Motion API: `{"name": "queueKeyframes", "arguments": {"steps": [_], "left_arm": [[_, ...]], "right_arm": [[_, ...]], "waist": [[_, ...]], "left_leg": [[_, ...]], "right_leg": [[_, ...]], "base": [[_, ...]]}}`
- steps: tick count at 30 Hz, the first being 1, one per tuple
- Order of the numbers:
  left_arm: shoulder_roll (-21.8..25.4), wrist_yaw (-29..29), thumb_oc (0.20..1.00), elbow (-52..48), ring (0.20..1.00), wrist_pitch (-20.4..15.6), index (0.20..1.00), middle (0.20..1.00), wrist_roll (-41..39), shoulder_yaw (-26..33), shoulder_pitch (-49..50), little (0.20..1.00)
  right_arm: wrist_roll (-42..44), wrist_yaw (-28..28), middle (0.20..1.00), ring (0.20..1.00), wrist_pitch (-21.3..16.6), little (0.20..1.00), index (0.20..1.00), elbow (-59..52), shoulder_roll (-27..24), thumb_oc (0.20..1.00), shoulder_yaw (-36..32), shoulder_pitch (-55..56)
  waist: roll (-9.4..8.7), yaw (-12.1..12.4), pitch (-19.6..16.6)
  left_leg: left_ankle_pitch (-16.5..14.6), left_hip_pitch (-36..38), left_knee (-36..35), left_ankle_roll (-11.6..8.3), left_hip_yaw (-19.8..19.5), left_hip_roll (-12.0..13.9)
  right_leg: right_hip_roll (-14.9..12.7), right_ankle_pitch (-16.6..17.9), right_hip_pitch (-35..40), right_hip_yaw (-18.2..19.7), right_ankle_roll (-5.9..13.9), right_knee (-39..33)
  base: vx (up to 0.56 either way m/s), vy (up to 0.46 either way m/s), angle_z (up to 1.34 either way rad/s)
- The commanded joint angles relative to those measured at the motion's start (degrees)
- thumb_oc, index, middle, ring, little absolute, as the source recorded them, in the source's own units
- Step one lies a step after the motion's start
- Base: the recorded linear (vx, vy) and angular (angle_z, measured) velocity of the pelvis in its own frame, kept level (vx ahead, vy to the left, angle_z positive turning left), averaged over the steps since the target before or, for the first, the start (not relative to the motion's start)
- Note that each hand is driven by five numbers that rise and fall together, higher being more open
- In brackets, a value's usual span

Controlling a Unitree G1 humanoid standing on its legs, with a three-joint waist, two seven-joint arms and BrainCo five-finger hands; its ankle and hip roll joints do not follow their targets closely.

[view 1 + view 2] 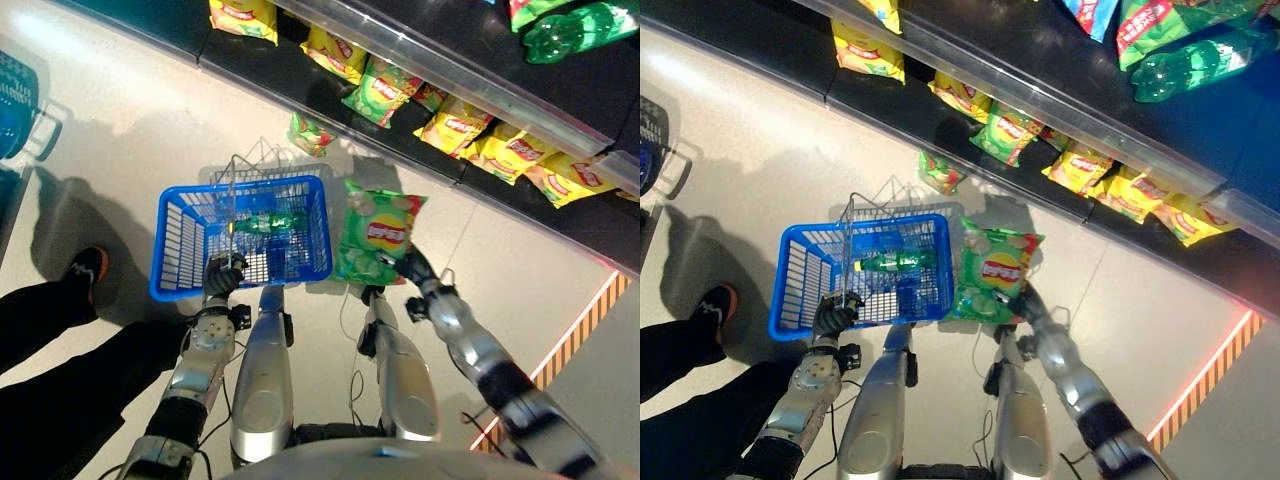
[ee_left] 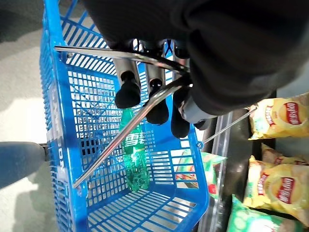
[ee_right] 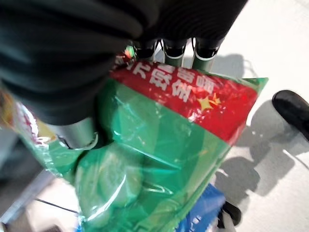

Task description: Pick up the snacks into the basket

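Pale shop floor (image 1: 130,130) is running beneath the robot, with a dark shelf unit (image 1: 560,80) crossing the far side, where yellow snack bags (image 1: 500,150) and green snack bags (image 1: 380,92) are sitting in a row; one small green bag (image 1: 308,133) is lying on the floor just in front of the shelf base, and green bottles (image 1: 578,27) are lying on the shelf level above. The left hand (image 1: 222,276) is hanging a blue basket (image 1: 180,240) by its wire handle (image 2: 145,104), the dark-tipped fingers (image 2: 128,92) curling round the metal bar in the left wrist view. Inside the basket a green bottle (image 2: 134,157) is lying on the mesh bottom. The right hand (image 1: 415,265) is gripping a green snack bag (image 1: 378,232) with a red and yellow label, holding it up just beside the basket's right wall, outside the basket and at about rim level; in the right wrist view the silver fingers (image 3: 174,50) are pressing on one face of the bag while the thumb (image 3: 79,133) is closing on the other, so the bag is being pinched between them. A second wire handle (image 1: 262,160) is standing up over the basket's far rim. At the left edge a person's dark-trousered leg (image 1: 45,320) and a black shoe with an orange patch (image 1: 88,268) are standing on the floor, near the basket's left side.
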Motion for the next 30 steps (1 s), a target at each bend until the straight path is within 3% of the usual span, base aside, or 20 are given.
{"name": "queueKeyframes", "arguments": {"steps": [1,7,14,23,24,25,30], "left_arm": [[1.3,-0.6,0.200,-11.3,0.200,-7.2,0.200,0.200,-1.6,-2.8,-1.8,0.200],[0.3,-1.9,0.200,-12.7,0.200,-7.2,0.200,0.200,-2.9,-10.1,-7.2,0.200],[-1.3,-2.4,0.200,-16.1,0.200,-6.9,0.200,0.200,-3.5,-14.0,-13.2,0.200],[-3.5,-4.7,0.200,-21.4,0.200,-6.8,0.200,0.200,-4.4,-19.0,-17.3,0.200],[-3.6,-4.8,0.200,-21.9,0.200,-6.8,0.200,0.200,-3.1,-19.2,-18.3,0.200],[-3.6,-4.8,0.200,-21.9,0.200,-6.8,0.200,0.200,-3.1,-19.3,-18.3,0.200],[-4.6,-3.3,0.200,-21.5,0.200,-6.9,0.200,0.200,-3.3,-17.7,-20.4,0.200]], "right_arm": [[1.1,-2.9,0.200,0.200,-1.2,0.200,0.200,3.1,3.2,0.200,3.0,-7.3],[0.1,-4.0,0.200,0.200,0.1,0.200,0.200,19.4,6.9,0.200,4.7,-23.3],[-5.3,-3.2,0.200,0.200,2.0,0.200,0.200,28.9,9.9,0.200,6.7,-29.0],[-14.6,-4.3,0.200,0.200,5.2,0.200,0.200,40.4,5.6,0.200,5.3,-31.2],[-16.0,-4.6,0.492,0.492,5.5,0.492,0.492,40.8,4.7,0.492,5.1,-31.0],[-16.0,-4.6,1.000,1.000,5.5,1.000,1.000,40.8,4.7,1.000,5.1,-31.0],[-19.6,-3.8,1.000,1.000,6.5,1.000,1.000,41.3,4.7,1.000,6.3,-28.7]], "waist": [[2.38,3.1,-0.8],[3.82,6.4,-0.8],[4.45,8.1,-0.8],[7.44,10.8,-0.8],[7.96,11.1,-0.8],[7.97,11.1,-0.8],[8.01,10.8,-0.8]], "left_leg": [[-1.9,-0.8,-0.2,0.55,-0.8,-3.0],[-1.3,-3.3,0.0,0.42,-2.1,-3.3],[-1.0,-5.6,0.0,0.35,-3.5,-3.8],[-0.8,-7.2,0.0,0.47,-4.8,-5.0],[-0.7,-7.2,-0.1,0.46,-5.0,-5.2],[-0.7,-7.2,0.0,0.46,-5.0,-5.2],[-0.9,-6.5,-0.3,0.50,-4.7,-5.4]], "right_leg": [[-3.6,1.7,-1.1,-1.0,4.69,3.2],[-3.6,2.2,-2.4,-2.2,4.79,3.2],[-3.7,2.4,-3.2,-3.5,5.10,3.1],[-4.2,2.3,-3.4,-4.8,5.48,2.7],[-4.2,2.3,-3.2,-5.0,5.56,2.6],[-4.2,2.3,-3.2,-5.0,5.56,2.6],[-4.3,2.3,-3.0,-4.5,5.50,2.4]], "base": [[-0.02,-0.018,0.11],[-0.01,-0.009,0.18],[0.01,0.006,0.19],[0.00,0.020,0.09],[0.00,0.024,0.08],[0.00,0.033,0.06],[0.00,0.024,0.01]]}}
